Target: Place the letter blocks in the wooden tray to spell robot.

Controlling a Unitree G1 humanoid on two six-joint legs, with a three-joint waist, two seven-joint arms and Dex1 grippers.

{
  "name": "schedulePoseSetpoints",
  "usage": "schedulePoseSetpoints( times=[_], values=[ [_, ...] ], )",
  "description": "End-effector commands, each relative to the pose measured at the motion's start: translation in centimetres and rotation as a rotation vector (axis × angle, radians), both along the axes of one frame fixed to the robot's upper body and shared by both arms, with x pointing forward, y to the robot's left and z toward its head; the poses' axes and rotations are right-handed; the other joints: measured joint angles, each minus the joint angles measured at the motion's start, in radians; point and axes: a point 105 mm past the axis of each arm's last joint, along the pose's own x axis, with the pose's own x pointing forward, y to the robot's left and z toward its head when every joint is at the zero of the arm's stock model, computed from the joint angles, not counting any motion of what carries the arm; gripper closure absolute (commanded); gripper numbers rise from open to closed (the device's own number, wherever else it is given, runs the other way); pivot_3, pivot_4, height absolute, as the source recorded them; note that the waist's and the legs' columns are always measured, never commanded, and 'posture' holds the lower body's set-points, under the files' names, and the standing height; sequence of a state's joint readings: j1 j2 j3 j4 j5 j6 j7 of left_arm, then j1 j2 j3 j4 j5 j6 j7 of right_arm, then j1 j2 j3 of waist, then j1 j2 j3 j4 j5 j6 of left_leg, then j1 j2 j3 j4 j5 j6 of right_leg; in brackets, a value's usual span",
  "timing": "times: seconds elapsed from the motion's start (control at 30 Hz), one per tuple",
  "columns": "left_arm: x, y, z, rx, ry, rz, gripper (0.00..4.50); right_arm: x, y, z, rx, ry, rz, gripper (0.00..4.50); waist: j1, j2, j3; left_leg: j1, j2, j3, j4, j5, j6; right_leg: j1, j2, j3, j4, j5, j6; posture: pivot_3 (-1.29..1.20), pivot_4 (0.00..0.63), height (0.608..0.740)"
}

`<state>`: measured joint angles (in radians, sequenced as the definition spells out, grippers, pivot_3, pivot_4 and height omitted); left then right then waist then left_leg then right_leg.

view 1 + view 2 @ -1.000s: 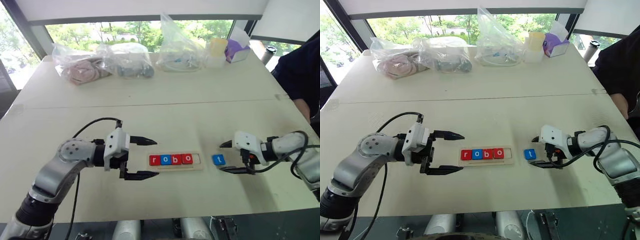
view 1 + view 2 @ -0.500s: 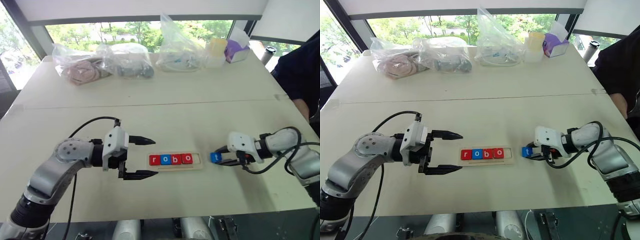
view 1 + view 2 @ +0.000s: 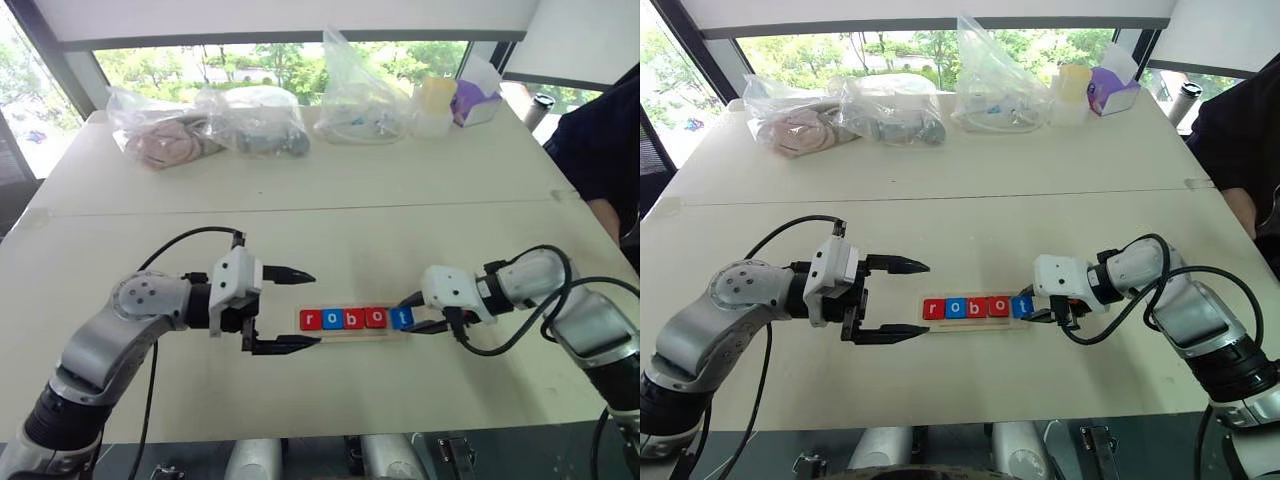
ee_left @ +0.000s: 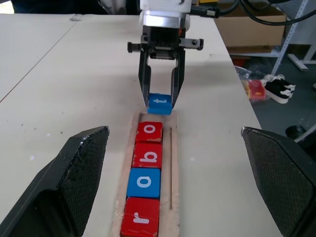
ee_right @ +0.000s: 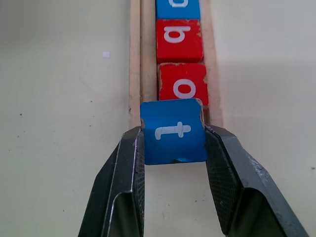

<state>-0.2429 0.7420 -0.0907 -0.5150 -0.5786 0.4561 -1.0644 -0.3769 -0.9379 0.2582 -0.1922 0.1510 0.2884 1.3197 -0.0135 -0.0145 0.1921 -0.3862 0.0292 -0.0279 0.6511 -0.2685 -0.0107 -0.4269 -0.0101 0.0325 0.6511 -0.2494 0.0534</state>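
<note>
Tray [image 4: 172, 163] with blocks r-o-b-o [image 4: 145, 185]

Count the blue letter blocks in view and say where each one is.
2. The blue o sits second in the wooden tray, between red blocks; the blue t is clamped in the right gripper at the tray's open end.

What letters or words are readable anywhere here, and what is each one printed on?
"r" on the first red block in the wooden tray.
"o" on the blue block next to it.
"b" on the red block after that.
"o" on the next red block.
"t" on the blue block held by the right end effector.
The bags and containers at the table's far edge show no readable text.
</note>
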Motion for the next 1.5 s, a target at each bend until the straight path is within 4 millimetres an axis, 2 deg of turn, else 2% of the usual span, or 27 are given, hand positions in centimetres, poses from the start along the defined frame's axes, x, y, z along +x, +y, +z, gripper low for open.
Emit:
schedulePoseSetpoints(
  times=[0.03, 0.37, 0.5, 0.63, 0.87, 1.2, 1.5],
  values=[
    [-0.5, -0.4, 0.7, -0.011, -0.027, -0.016, 0.00, 0.6, 0.6, 0.7, 0.000, -0.048, 0.018, 3.37, -0.002, 0.000, 0.000, 0.000, 0.000, 0.000, 0.000, 0.000, 0.000, 0.000, 0.000, 0.000, 0.000, 0.000, 0.000, 0.00, 0.150, 0.739],
    [-0.6, -0.5, 0.8, -0.012, -0.024, -0.012, 0.00, 1.5, 0.9, 0.0, -0.042, -0.079, 0.008, 3.37, 0.000, 0.000, 0.000, 0.000, 0.000, 0.000, 0.000, 0.000, 0.000, 0.000, 0.000, 0.000, 0.000, 0.000, 0.000, 0.00, 0.150, 0.739],
    [-0.6, -0.5, 0.8, -0.014, -0.022, -0.013, 0.00, 1.3, 1.2, 0.4, -0.016, -0.069, 0.010, 3.37, 0.000, 0.000, 0.000, 0.000, 0.000, 0.000, 0.000, 0.000, 0.000, 0.000, 0.000, 0.000, 0.000, 0.000, 0.000, 0.00, 0.150, 0.739],
    [-0.6, -0.6, 0.7, -0.016, -0.022, -0.014, 0.00, 1.2, 0.7, 1.0, -0.013, -0.057, -0.003, 3.37, 0.000, 0.000, 0.000, 0.000, 0.000, 0.000, 0.000, 0.000, 0.000, 0.000, 0.000, 0.000, 0.000, 0.000, 0.000, 0.00, 0.150, 0.739],
    [-0.5, -0.6, 0.7, -0.019, -0.023, -0.018, 0.00, 1.6, 0.0, 0.7, -0.042, -0.063, -0.030, 3.37, -0.001, 0.000, 0.000, 0.000, 0.000, 0.000, 0.000, 0.000, 0.000, 0.000, 0.000, 0.000, 0.000, 0.000, 0.000, 0.00, 0.150, 0.739],
    [-0.4, -0.6, 0.7, -0.017, -0.025, -0.016, 0.00, 1.6, 0.5, -0.2, -0.044, -0.032, -0.037, 3.37, 0.000, 0.000, 0.000, 0.000, 0.000, 0.000, 0.000, 0.000, 0.000, 0.000, 0.000, 0.000, 0.000, 0.000, 0.000, 0.00, 0.150, 0.739],
    [-0.5, -0.5, 0.5, -0.018, -0.026, -0.008, 0.00, 1.5, 1.7, -0.1, -0.023, -0.017, -0.019, 3.37, 0.000, 0.000, 0.000, 0.000, 0.000, 0.000, 0.000, 0.000, 0.000, 0.000, 0.000, 0.000, 0.000, 0.000, 0.000, 0.00, 0.150, 0.739]
  ],
)
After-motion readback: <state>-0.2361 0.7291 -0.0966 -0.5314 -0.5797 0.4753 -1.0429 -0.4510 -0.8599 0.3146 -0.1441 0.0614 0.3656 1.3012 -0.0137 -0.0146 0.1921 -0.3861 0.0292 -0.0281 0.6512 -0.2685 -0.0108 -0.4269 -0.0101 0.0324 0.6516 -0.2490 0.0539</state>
